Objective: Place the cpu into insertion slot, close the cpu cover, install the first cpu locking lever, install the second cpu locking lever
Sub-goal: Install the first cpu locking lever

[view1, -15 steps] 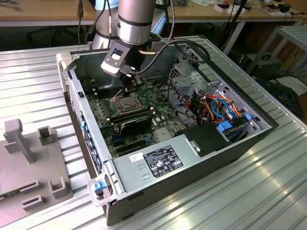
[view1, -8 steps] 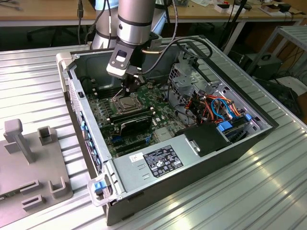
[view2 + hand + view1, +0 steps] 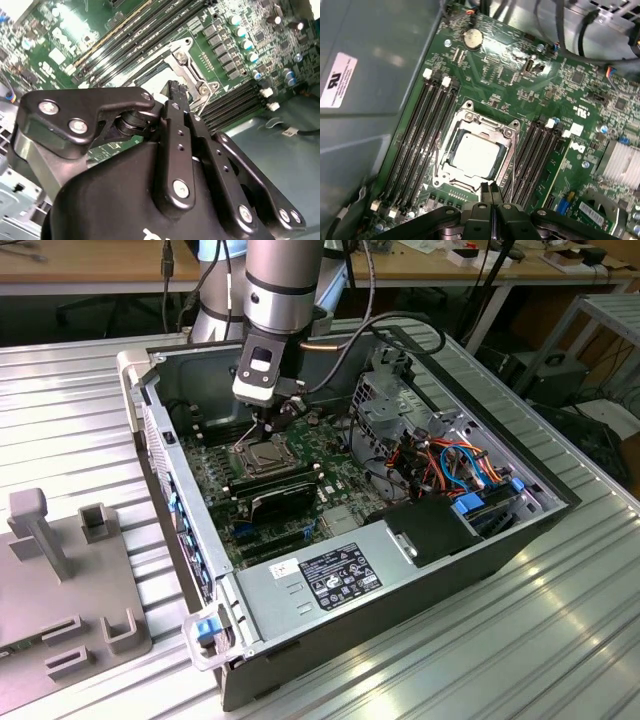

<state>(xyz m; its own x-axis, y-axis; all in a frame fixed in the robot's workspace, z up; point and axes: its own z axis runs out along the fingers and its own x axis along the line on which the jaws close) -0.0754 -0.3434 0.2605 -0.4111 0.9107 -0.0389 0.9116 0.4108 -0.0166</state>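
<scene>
The cpu (image 3: pixel 471 152), a silvery square chip, lies flat in the insertion slot (image 3: pixel 266 456) on the green motherboard. The cpu cover (image 3: pixel 487 125), a silver frame, lies down around the chip's edges. Thin wire locking levers run along both sides of the socket, one (image 3: pixel 436 155) by the memory slots and one (image 3: pixel 512 167) on the opposite side. My gripper (image 3: pixel 492 192) hangs just above the socket's edge with its black fingers (image 3: pixel 175 90) pressed together, nothing between them. In the exterior view the gripper (image 3: pixel 263 428) stands straight over the socket inside the open computer case.
Long black memory slots (image 3: pixel 420 135) flank the socket on both sides. A finned heat sink (image 3: pixel 620 160) and a coin battery (image 3: pixel 472 37) sit on the board. The case wall (image 3: pixel 165 455), power supply (image 3: pixel 330 575), drive cage with cables (image 3: pixel 440 455) and a grey fixture (image 3: pixel 60 570) lie around.
</scene>
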